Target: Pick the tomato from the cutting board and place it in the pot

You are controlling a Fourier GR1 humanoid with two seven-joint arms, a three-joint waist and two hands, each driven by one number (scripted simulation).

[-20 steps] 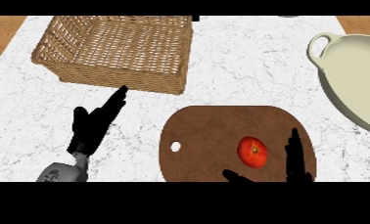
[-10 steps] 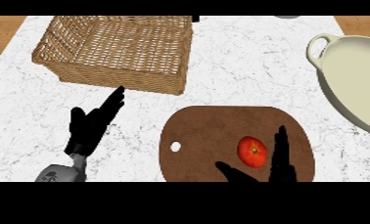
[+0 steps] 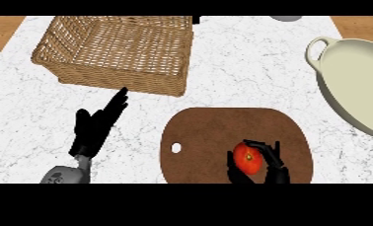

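A red tomato (image 3: 247,158) lies on the brown cutting board (image 3: 211,136) near the view's lower edge. My right hand (image 3: 271,165) comes up from below with its fingers curled over the tomato's right side and its thumb at the left. The cream pot (image 3: 348,86) with a loop handle stands at the right edge, partly cut off. My left hand (image 3: 94,127) rests open on the counter left of the board, fingers pointing up and to the right.
A wicker basket (image 3: 120,52) stands at the back left, close to my left hand's fingertips. A grey object (image 3: 287,18) shows at the top edge. Wooden strips border the white marble counter at both upper corners.
My right hand has moved left onto the tomato and its straight fingers have curled round it. The left hand has not moved.
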